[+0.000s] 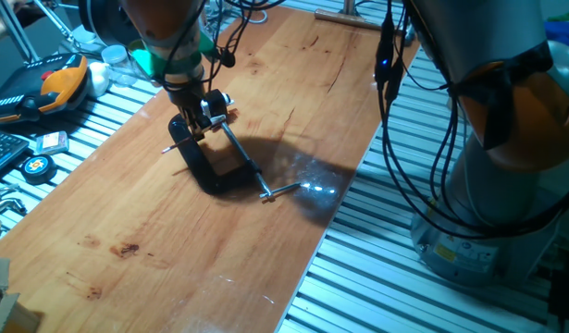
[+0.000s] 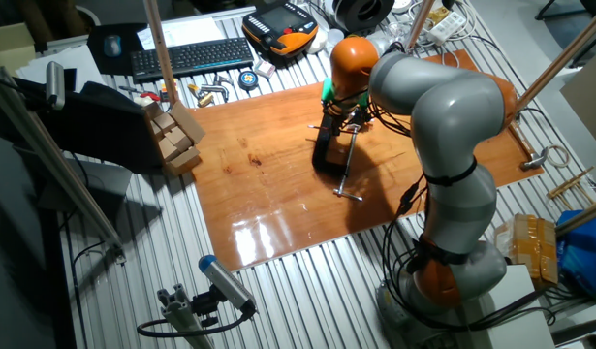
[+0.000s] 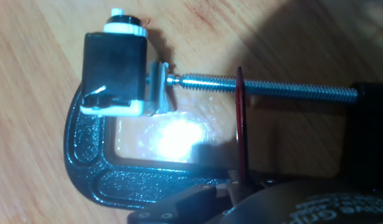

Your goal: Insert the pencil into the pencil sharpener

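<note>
pencil (image 3: 241, 124): thin red stick, seen end-on to lengthwise in the hand view, rising from the claw at the bottom edge, its dark tip crossing in front of the clamp's screw rod (image 3: 266, 87); it is off the counter and in the claw's hold

pencil sharpener (image 3: 116, 74): small black-and-silver block pinched in the clamp's mouth, between the frame's end and the screw pad, to the left of the pencil tip and apart from it

claw (image 1: 196, 111): clenched on the pencil's middle, judging from the hand view; the fingers themselves are mostly hidden under the dark blur at the bottom

clamp (image 1: 215, 166): black C-shaped frame lying flat on the counter, holding the sharpener fixed

handling: the pencil looks light and stiff but slender, so it would likely snap or lose its tip under sideways load; a hold near the middle leaves the pointed end free, though it lets the tip swing

sharpener opening: cannot be told from these views

edges: the steel screw rod lies right across the pencil's path and the clamp frame walls in the lower side

open room: the wooden counter (image 2: 268, 184) is bare wood around the clamp in both fixed views; the near edge by the clamp's handle bar (image 1: 279, 191) is close
</note>
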{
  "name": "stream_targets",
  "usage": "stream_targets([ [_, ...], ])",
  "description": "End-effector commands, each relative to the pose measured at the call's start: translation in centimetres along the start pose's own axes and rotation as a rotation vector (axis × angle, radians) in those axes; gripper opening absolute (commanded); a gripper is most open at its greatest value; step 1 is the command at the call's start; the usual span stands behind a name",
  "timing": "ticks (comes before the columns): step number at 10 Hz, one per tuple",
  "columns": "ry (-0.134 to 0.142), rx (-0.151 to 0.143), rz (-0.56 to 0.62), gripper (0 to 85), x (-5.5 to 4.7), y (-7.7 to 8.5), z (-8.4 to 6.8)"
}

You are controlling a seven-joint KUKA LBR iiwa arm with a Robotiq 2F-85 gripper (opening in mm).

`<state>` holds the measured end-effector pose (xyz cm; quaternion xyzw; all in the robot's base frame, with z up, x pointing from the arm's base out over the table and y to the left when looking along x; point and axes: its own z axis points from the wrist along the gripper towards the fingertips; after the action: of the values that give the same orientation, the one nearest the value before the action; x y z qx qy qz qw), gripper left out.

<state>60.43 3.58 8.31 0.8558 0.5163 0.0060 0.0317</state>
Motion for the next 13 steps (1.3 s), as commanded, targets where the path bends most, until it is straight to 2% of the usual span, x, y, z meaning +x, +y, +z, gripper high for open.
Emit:
stream_targets([
  [1,-0.006,0.000,0.001,0.0,0.17,0.12,-0.09],
  [5,-0.014,0.001,0.016,0.0,0.36,0.26,-0.01],
  [10,-0.006,0.007,0.006,0.0,0.38,0.30,-0.05],
  [12,-0.008,0.000,-0.022,0.0,0.38,0.30,-0.05],
  [13,0.000,0.020,-0.025,0.0,0.38,0.30,-0.05],
])
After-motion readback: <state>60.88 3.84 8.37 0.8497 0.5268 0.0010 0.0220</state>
